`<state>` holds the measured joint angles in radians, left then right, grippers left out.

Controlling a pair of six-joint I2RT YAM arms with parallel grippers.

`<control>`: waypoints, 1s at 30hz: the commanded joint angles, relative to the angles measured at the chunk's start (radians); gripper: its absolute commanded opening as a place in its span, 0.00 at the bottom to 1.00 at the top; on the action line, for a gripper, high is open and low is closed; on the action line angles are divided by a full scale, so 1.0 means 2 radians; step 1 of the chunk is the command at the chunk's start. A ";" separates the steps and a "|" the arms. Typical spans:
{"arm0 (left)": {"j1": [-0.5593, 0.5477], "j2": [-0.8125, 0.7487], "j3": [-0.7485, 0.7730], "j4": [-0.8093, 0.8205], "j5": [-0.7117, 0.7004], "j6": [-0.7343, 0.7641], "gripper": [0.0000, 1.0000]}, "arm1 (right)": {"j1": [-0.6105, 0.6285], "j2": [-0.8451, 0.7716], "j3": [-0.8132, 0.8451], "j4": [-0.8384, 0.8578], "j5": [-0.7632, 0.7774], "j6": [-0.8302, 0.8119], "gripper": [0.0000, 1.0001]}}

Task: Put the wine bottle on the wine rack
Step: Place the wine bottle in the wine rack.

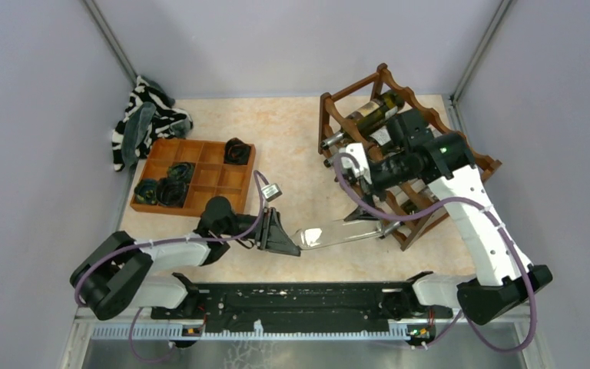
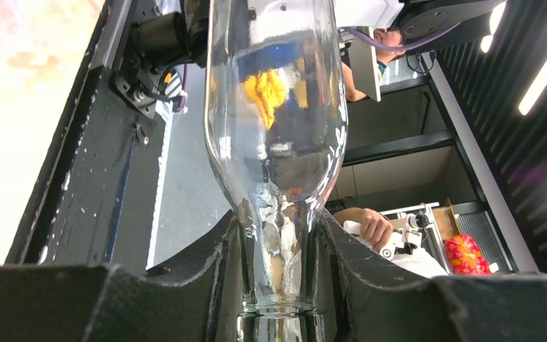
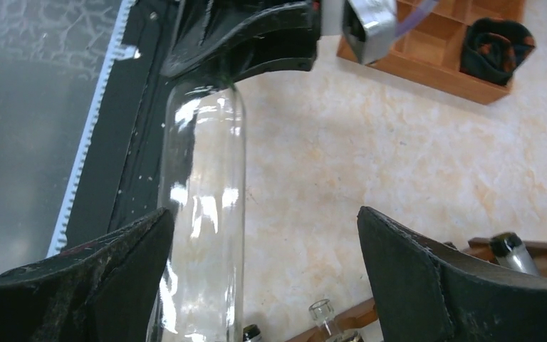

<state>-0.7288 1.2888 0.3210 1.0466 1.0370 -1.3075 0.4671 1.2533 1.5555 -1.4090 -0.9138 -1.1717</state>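
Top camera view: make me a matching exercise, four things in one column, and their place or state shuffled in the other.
1 clear bottle
2 dark bottle
3 right gripper
4 striped cloth

A lying on the wine rack
B jaws wide open
C neck clamped in the left gripper
D bunched beside the compartment tray

Pairs: 1-C, 2-A, 3-B, 4-D

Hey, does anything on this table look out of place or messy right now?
The striped cloth is crumpled in a heap at the far left corner, behind the tray. The wine rack sits skewed to the edges of the table. The clear bottle is sideways, but the left gripper holds its neck; nothing looks spilled or broken.
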 commanded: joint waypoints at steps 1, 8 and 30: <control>-0.014 0.015 -0.003 0.106 -0.045 -0.014 0.00 | -0.056 -0.019 0.021 0.067 -0.058 0.101 0.98; -0.033 0.054 -0.007 0.164 -0.091 -0.034 0.00 | -0.135 -0.040 -0.002 0.185 -0.022 0.266 0.98; -0.073 0.074 0.044 0.112 -0.134 0.030 0.00 | -0.170 -0.059 -0.080 0.243 0.294 0.365 0.74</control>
<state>-0.8593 1.4155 0.3573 1.1629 0.7784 -1.2781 0.1341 1.1408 1.3983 -0.9878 -0.3748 -0.4870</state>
